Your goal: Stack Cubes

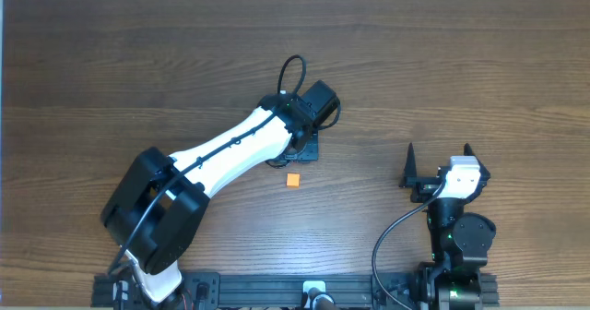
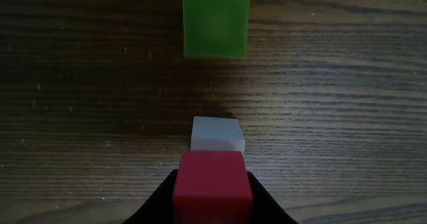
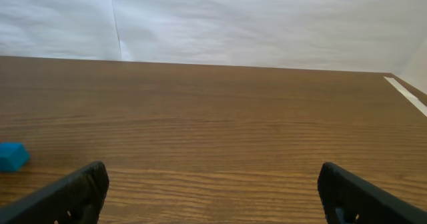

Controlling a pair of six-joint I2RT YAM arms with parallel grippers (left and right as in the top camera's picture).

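Note:
My left gripper point(image 1: 307, 135) is at the middle of the table, shut on a red cube point(image 2: 212, 184) that sits between its dark fingers point(image 2: 159, 205). Just beyond the red cube, a white cube point(image 2: 217, 135) lies on the wood. A green cube point(image 2: 215, 23) rests farther out along the same line. An orange cube point(image 1: 293, 181) lies on the table close to the left arm's wrist. My right gripper point(image 1: 438, 162) stays near its base with its fingers point(image 3: 75, 191) wide open and nothing between them. A blue cube point(image 3: 12, 156) lies well off to its side.
The wooden table point(image 1: 479, 61) stretches bare around the cubes. A white backdrop point(image 3: 267, 24) stands behind the table's far edge, and a pale tape strip point(image 3: 407, 94) marks the wood near that corner.

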